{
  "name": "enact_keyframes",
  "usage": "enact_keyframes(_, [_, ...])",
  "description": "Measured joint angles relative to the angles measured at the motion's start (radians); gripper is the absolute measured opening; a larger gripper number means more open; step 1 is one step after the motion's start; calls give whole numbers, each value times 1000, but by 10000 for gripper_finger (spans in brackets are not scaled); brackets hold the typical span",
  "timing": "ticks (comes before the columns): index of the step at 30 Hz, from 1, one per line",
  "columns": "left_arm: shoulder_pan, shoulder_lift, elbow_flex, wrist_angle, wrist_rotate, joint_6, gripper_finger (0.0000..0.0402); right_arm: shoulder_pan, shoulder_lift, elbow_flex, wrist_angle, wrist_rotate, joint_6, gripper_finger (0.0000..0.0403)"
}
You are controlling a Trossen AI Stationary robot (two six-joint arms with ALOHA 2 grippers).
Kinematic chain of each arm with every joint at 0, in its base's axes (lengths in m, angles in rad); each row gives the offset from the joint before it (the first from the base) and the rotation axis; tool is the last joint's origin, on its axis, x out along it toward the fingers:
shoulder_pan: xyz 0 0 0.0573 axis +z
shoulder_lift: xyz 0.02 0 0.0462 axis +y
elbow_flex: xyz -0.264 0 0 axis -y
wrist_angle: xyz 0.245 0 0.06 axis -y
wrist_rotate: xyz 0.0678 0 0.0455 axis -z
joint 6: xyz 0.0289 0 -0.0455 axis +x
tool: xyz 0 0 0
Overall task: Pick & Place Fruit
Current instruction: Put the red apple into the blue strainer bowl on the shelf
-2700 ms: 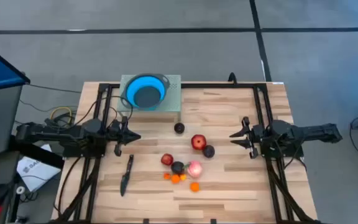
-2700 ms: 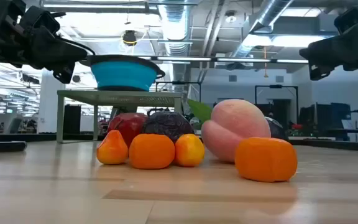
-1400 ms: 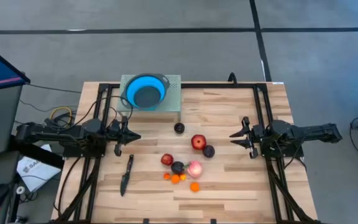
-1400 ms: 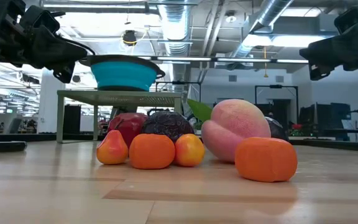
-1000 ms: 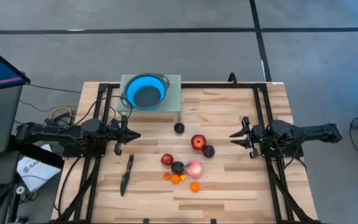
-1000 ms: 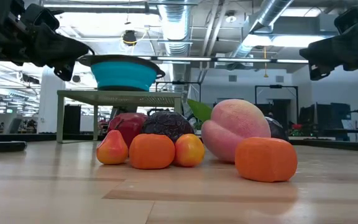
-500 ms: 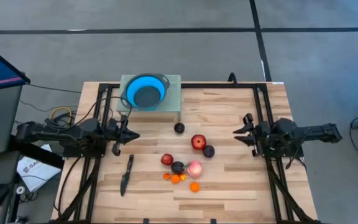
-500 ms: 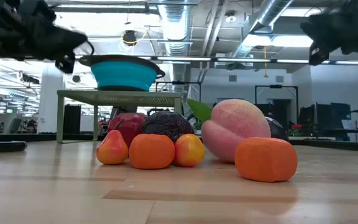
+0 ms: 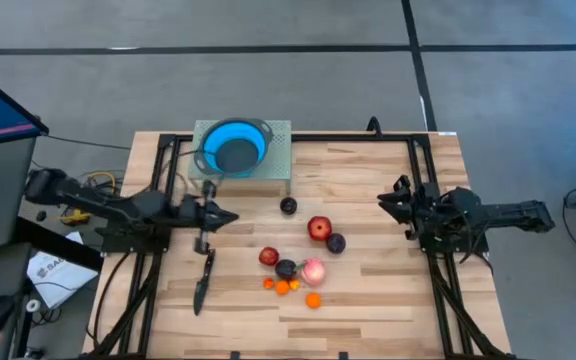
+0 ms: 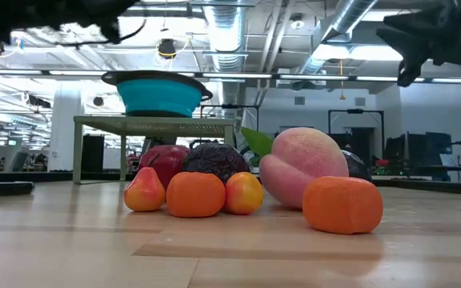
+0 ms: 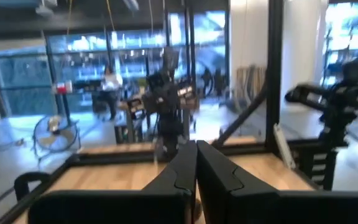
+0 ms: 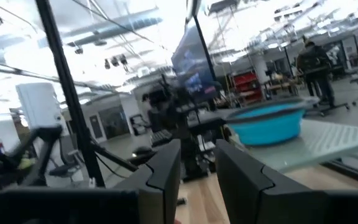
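— Where's the fruit?
— The small round red, purple, pink and orange fruit (image 9: 299, 256) lies clustered mid-tabletop (image 9: 368, 300) (untouched), with one dark piece nearer the blue bowl (image 9: 234, 148).
— And the tools?
— Left tool (image 9: 226, 217) clenched empty above the black knife (image 9: 203, 281); right tool (image 9: 386, 202) slightly parted, holding nothing.

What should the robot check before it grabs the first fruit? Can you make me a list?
1. Fruit all on the table, none picked: ok.
2. Blue bowl empty and waiting on its stand: ok.
3. Left gripper open for grabbing: not ok, it is shut.
4. Right gripper open: ok, a small gap shows between its fingers.
5. Knife away from the fruit: ok, it lies off to the side.
6. Either gripper over a fruit: not ok, both hang at the sides.
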Motion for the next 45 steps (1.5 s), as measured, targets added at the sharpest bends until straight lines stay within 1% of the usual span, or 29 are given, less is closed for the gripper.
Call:
enact_keyframes(3, [-16,140,80,0,-3,2,3,0,51,0,4,27,0,95])
enact_keyframes(5, [-25,210,120,-5,-4,2,8,1,89,0,8,45,0,95])
enact_keyframes(8, [-46,277,167,-22,-12,3,26,3,141,0,32,48,0,95])
enact_keyframes(10, [-66,304,192,-62,-34,10,44,3,172,0,46,48,1,95])
enact_keyframes(12, [-91,319,214,-111,-71,36,67,3,198,0,63,48,21,95])
enact_keyframes(15, [-117,333,236,-126,-107,73,108,3,229,0,73,48,49,95])
enact_keyframes(19, [-125,335,244,-141,-103,71,168,3,263,0,95,48,53,95])
enact_keyframes(24, [-125,336,244,-206,-78,11,240,3,276,0,103,48,53,95])
enact_keyframes(28, [-130,369,245,-268,-70,-51,281,3,276,0,103,48,53,95])
enact_keyframes(30, [-145,389,245,-311,-60,-54,292,3,276,0,102,48,53,95])
enact_keyframes(33, [-178,429,245,-341,-54,-55,298,3,276,0,102,48,53,95])
enact_keyframes(40, [-216,540,247,-338,-104,-138,299,3,276,0,101,48,52,95])
enact_keyframes(45, [-216,639,297,-335,-106,-127,299,3,276,0,101,48,52,95])
